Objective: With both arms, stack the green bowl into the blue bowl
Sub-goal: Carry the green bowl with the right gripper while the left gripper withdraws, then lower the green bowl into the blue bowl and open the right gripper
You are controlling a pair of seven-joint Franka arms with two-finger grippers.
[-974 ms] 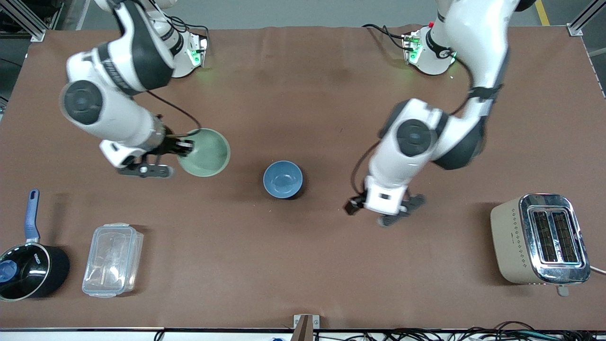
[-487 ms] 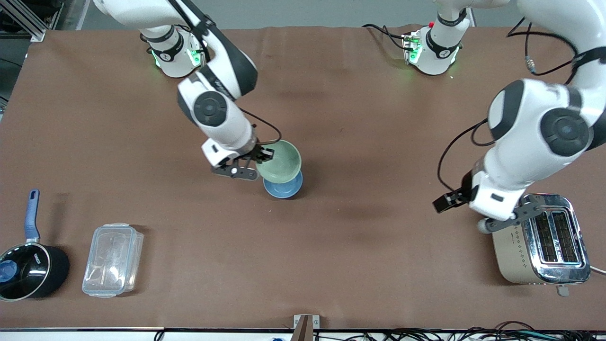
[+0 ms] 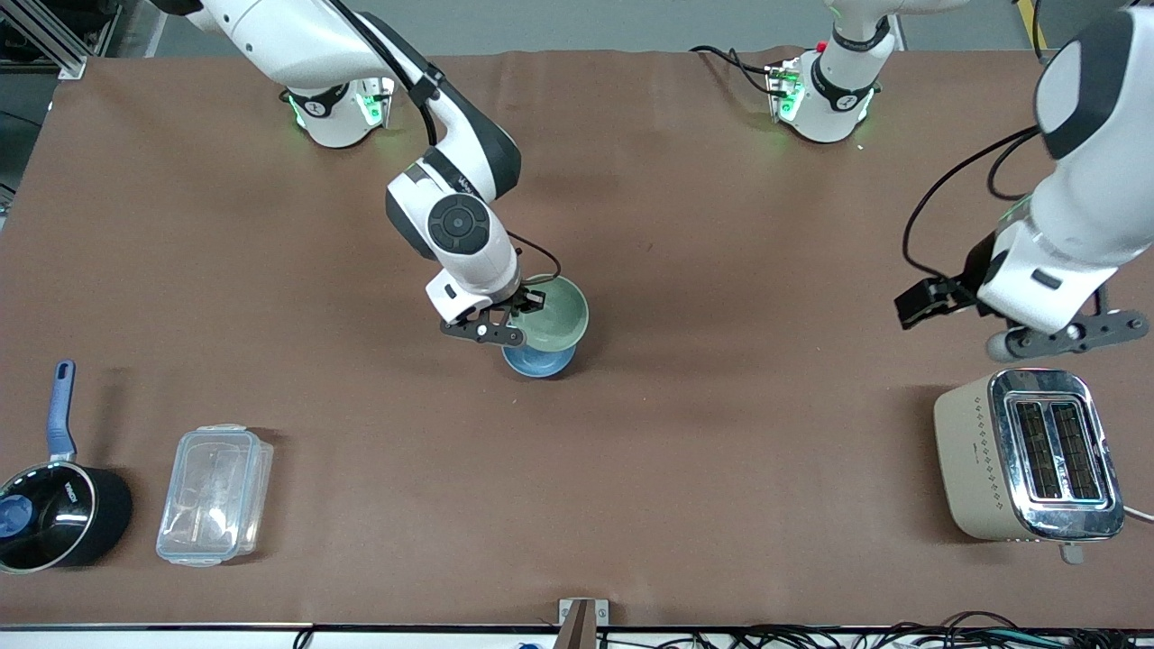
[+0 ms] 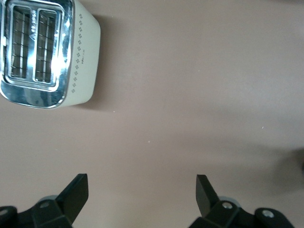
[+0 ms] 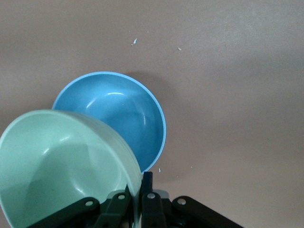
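Observation:
My right gripper [image 3: 525, 306] is shut on the rim of the green bowl [image 3: 552, 313] and holds it tilted just above the blue bowl [image 3: 539, 361], which sits on the table mat mid-table. In the right wrist view the green bowl [image 5: 61, 166] overlaps the blue bowl [image 5: 118, 114], and the right gripper [image 5: 137, 190] has one finger inside the rim and one outside. My left gripper [image 3: 1064, 335] is open and empty in the air above the mat, near the toaster. In the left wrist view the left gripper [image 4: 141, 187] has its fingers wide apart over bare mat.
A beige and chrome toaster [image 3: 1028, 455] stands at the left arm's end, also in the left wrist view [image 4: 45, 52]. A clear plastic box [image 3: 215, 494] and a black saucepan with a blue handle [image 3: 54, 500] lie at the right arm's end, near the front camera.
My right gripper carried the green bowl from the right arm's side to over the blue bowl and lowered it. My left arm withdrew from mid-table toward the toaster and rose.

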